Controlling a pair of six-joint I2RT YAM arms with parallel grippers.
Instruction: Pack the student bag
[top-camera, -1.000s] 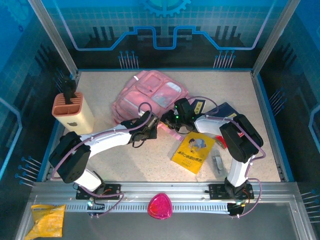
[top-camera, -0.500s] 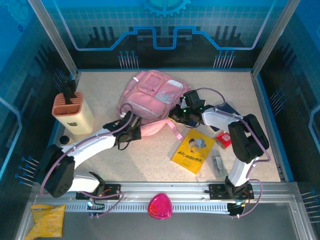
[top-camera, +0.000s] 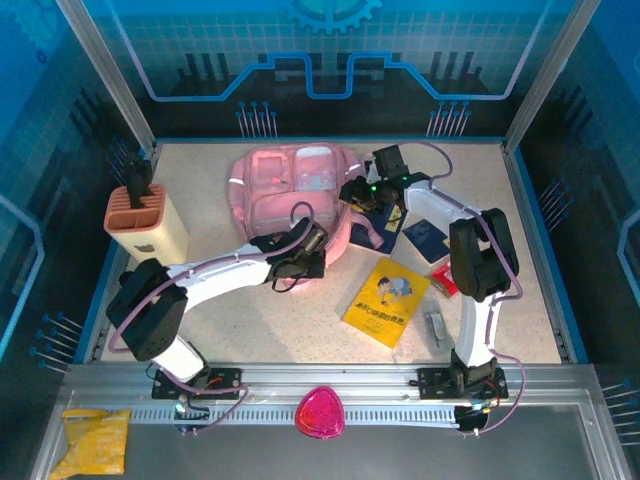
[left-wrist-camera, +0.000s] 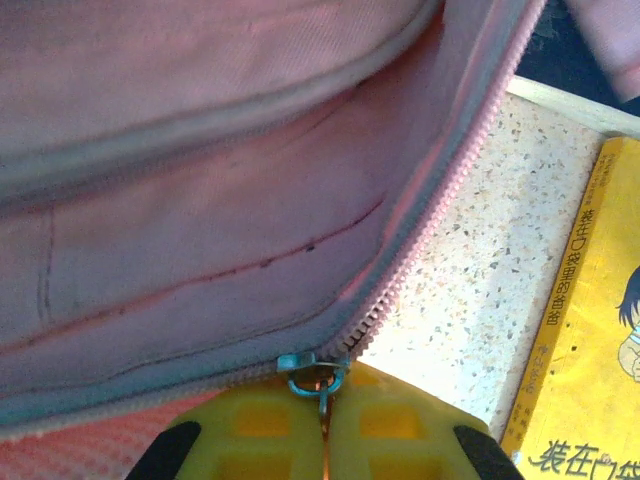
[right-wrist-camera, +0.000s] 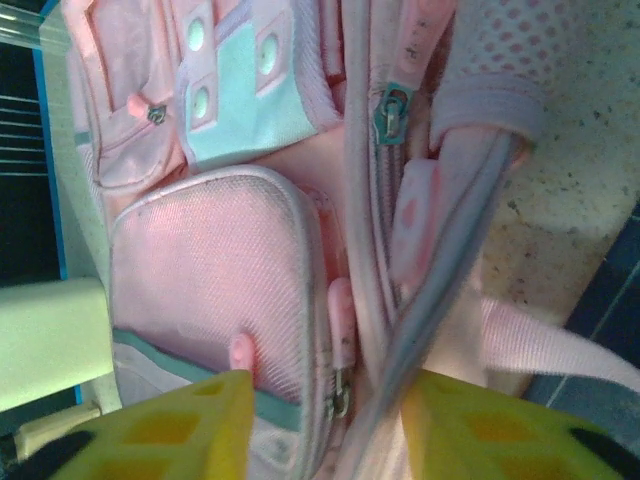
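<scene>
Pink against speckled stone: seeing the student bag (top-camera: 285, 185) lying flat at the far middle of the table (top-camera: 300, 340), pockets facing up. Pinching a teal zipper pull (left-wrist-camera: 312, 366) with the left gripper (left-wrist-camera: 325, 425), yellow fingers (left-wrist-camera: 250, 440) pressed together on it, at the bag's near edge. Looking along pink zipper teeth (left-wrist-camera: 440, 210) running up and right from the pull, bag fabric lying to their left. Keeping the right gripper (right-wrist-camera: 325, 430) spread at the bag's right side, fingers (right-wrist-camera: 190, 425) well apart, straddling a zipper seam beside a pink strap (right-wrist-camera: 560, 350); not visibly clamping anything. Spotting a second teal slider (right-wrist-camera: 390, 112) farther along that seam. Noting a yellow book (top-camera: 386, 300) lying near the bag, just right of the left gripper, and a peach slotted holder (top-camera: 145, 225) standing well apart at the table's left.
</scene>
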